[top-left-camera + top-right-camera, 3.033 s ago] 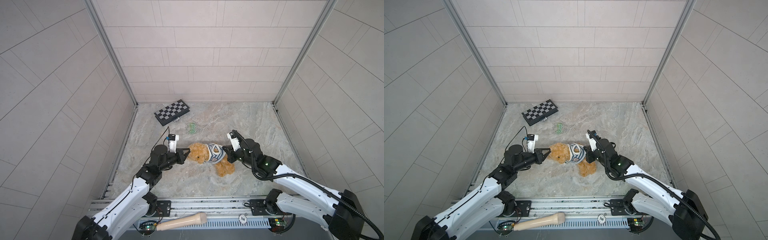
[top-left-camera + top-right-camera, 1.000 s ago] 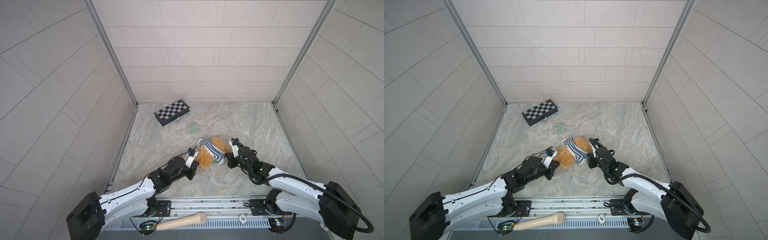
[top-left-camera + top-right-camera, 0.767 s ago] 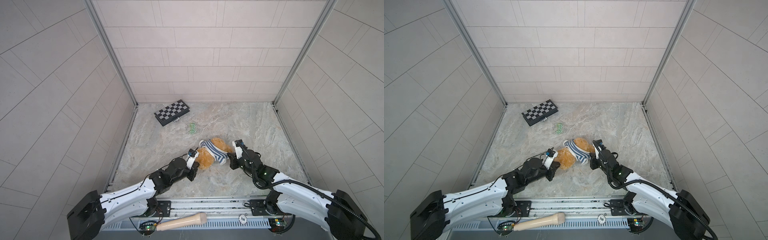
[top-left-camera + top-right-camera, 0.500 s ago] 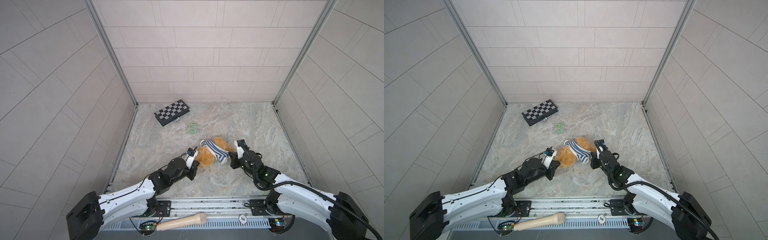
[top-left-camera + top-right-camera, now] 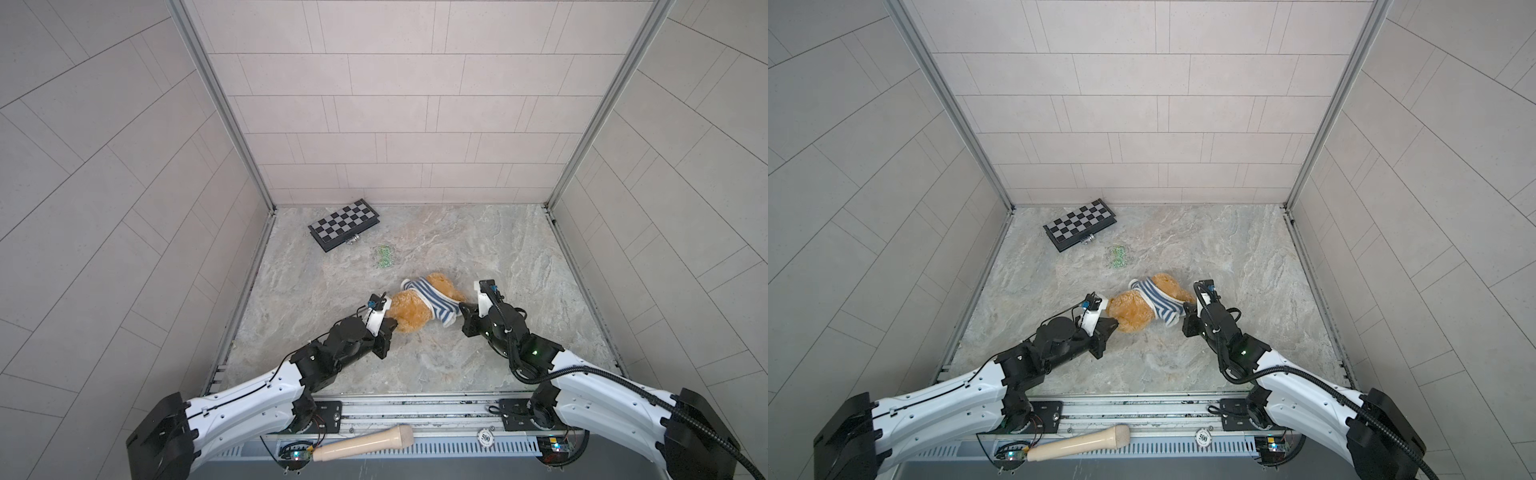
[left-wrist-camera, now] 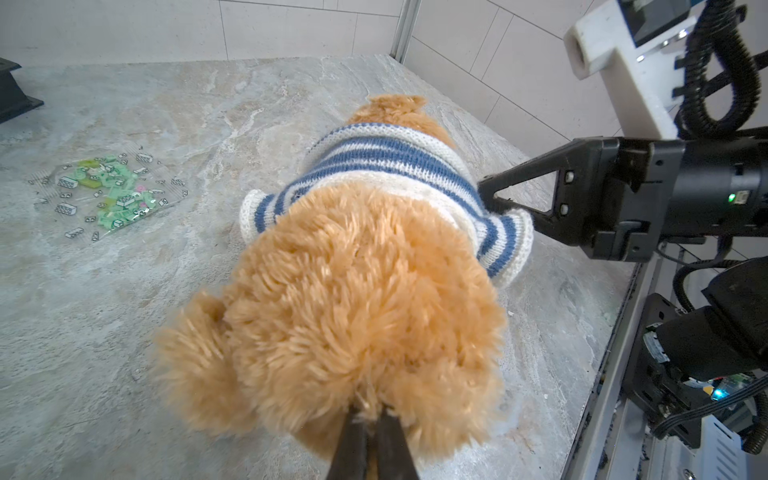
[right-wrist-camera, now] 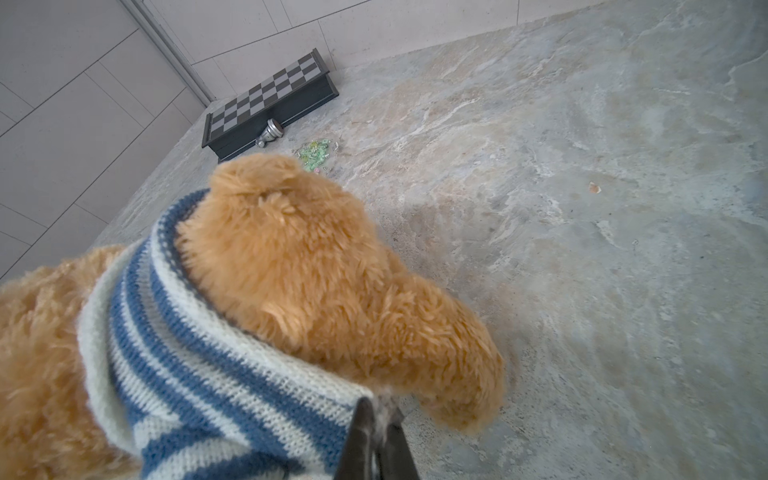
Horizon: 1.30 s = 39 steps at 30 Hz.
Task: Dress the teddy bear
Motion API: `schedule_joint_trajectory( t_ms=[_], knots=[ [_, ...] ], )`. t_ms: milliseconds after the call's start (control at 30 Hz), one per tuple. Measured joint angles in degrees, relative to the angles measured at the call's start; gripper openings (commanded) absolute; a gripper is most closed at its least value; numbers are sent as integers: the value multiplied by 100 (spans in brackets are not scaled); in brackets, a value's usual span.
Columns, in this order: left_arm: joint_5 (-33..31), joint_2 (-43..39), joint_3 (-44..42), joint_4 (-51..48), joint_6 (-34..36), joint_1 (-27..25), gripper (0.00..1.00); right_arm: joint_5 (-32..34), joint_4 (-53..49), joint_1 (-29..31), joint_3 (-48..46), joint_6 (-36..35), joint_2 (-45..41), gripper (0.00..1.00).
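While left fingers point(image 6: 350, 451) and right fingers point(image 7: 360, 442) pinch, one bear point(image 5: 409, 314) wears one sweater point(image 5: 436, 302).

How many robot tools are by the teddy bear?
2. The left tool pinches head fur on the teddy bear; the right tool pinches the hem of the striped sweater.

**Robot lab test cell**

A boxed-in bench: pale tiled panels point(image 5: 395, 104) on three sides, aluminium corner posts point(image 5: 222, 108), a stone-patterned tabletop point(image 5: 478, 249), and a left arm point(image 5: 249, 399) and right arm point(image 5: 615, 401) bolted to a slotted rail point(image 5: 415, 409) (bare circuit boards point(image 5: 296, 455) sit below it).
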Motion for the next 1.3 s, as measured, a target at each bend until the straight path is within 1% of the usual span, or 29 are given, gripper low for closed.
schedule_joint_trajectory(
  t_ms=[133, 267, 367, 433, 567, 733, 833, 1033, 1167, 1300],
  knots=[
    [17, -116, -101, -140, 11, 2, 0, 284, 61, -2, -81, 133, 223, 0],
    [48, -103, -177, -173, 11, 4, 0, 299, 63, 125, 131, 144, 732, 0],
    [39, -68, -195, -177, 13, 4, 0, 278, 90, 160, 240, 92, 866, 2],
    [15, -66, -197, -177, 15, 4, 0, 247, 122, 188, 269, 9, 868, 6],
    [-24, -70, -197, -212, 28, 4, 0, 52, 173, 254, 269, -289, 815, 18],
    [-63, -149, -203, -302, 68, 4, 0, -284, 149, 269, 269, -638, 446, 32],
    [-83, -199, -201, -308, 94, 4, 0, -487, -7, 271, 358, -914, 87, 35],
    [-83, -245, -201, -356, 153, 4, 0, -800, -833, 271, 1405, -1506, 92, 40],
    [-83, -243, -201, -391, 173, 4, 0, -981, -1172, 269, 2225, -1851, 584, 40],
    [-87, -236, -201, -417, 214, 4, 0, -1303, -1386, 227, 2796, -2083, 1294, 39]
  ],
)
